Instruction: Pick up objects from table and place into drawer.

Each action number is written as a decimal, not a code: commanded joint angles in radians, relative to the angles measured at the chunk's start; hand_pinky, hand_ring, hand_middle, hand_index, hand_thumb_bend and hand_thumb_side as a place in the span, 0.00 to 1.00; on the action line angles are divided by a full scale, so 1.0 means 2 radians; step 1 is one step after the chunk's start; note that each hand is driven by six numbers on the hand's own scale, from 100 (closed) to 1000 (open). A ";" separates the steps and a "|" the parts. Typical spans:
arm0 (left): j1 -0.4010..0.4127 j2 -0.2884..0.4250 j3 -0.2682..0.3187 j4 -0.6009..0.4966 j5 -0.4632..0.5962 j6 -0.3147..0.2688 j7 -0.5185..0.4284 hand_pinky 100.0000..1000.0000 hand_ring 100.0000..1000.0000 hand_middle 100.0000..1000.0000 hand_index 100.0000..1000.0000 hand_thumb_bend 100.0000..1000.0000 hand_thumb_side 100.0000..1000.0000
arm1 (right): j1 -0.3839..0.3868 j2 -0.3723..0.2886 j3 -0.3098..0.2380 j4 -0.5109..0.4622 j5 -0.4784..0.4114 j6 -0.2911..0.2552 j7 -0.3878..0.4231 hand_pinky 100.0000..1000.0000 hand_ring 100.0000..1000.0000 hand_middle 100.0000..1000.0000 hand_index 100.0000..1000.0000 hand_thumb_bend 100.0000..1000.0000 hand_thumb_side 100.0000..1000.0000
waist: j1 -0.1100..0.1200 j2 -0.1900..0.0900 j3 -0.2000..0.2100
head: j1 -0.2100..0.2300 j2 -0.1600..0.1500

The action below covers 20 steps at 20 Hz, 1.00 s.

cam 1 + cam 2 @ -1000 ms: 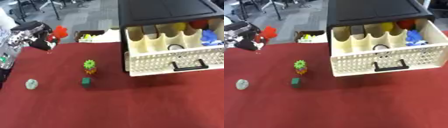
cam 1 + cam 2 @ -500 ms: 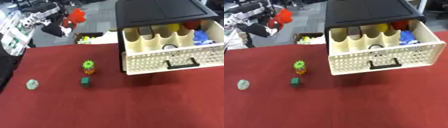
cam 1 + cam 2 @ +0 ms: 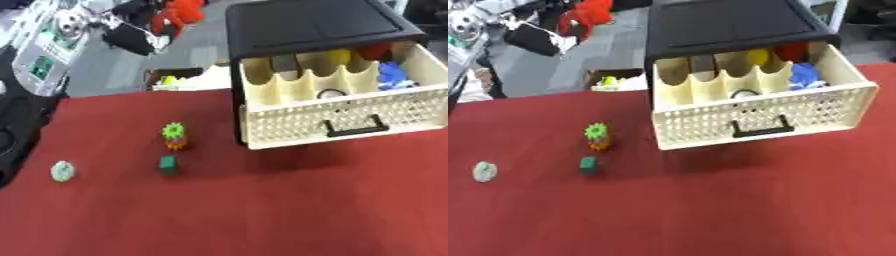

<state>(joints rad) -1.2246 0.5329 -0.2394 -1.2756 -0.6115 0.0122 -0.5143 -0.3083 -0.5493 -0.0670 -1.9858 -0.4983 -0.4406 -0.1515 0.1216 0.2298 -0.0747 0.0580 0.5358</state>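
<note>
Three little things are left out on the red table [image 3: 262, 210], but going by size: the black cabinet [image 3: 315, 25] sits upper right of the frame with its cream lattice drawer [image 3: 337, 122] pulled open. There's already yellow, red and blue stuff in its compartments.

Upper left of the frame, off the table, the left hand [image 3: 131, 35] is raised with its fingers curled round a red toy [image 3: 178, 12]. It looks plush, so I'd guess light and squashy, fine to grab round the middle. The right hand isn't in either view.

Left of centre on the cloth there's a green gear-shaped piece on an orange base [image 3: 175, 136], and just below it a small dark green cube [image 3: 168, 164]. Both look hard and light; pinch the cube by opposite faces. A pale round thing [image 3: 62, 171] lies at the far left edge, can't tell what it is.
</note>
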 commanded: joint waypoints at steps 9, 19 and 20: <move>-0.044 -0.025 -0.013 -0.037 0.012 0.000 -0.004 0.39 0.35 0.15 0.37 0.00 0.16 | -0.013 -0.014 -0.001 -0.007 -0.012 0.018 -0.001 0.63 0.71 0.63 0.80 0.00 1.00 | 0.006 -0.019 -0.008 | 0.000 -0.004; -0.048 -0.045 -0.022 -0.012 0.001 0.004 -0.001 0.39 0.35 0.15 0.37 0.00 0.16 | -0.019 -0.016 -0.001 -0.007 -0.019 0.025 -0.001 0.63 0.71 0.63 0.80 0.00 1.00 | 0.015 -0.020 -0.019 | 0.001 -0.011; -0.047 -0.046 -0.024 -0.007 -0.002 0.004 0.000 0.39 0.35 0.15 0.37 0.00 0.16 | -0.019 -0.016 -0.002 -0.007 -0.019 0.026 -0.001 0.63 0.71 0.63 0.80 0.00 1.00 | 0.016 -0.020 -0.020 | 0.001 -0.011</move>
<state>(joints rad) -1.2960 0.4283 -0.2904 -1.2930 -0.6079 0.0176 -0.5181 -0.3341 -0.5506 -0.0665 -1.9858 -0.5302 -0.3927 -0.1530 0.1622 0.2098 -0.1137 0.0592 0.5250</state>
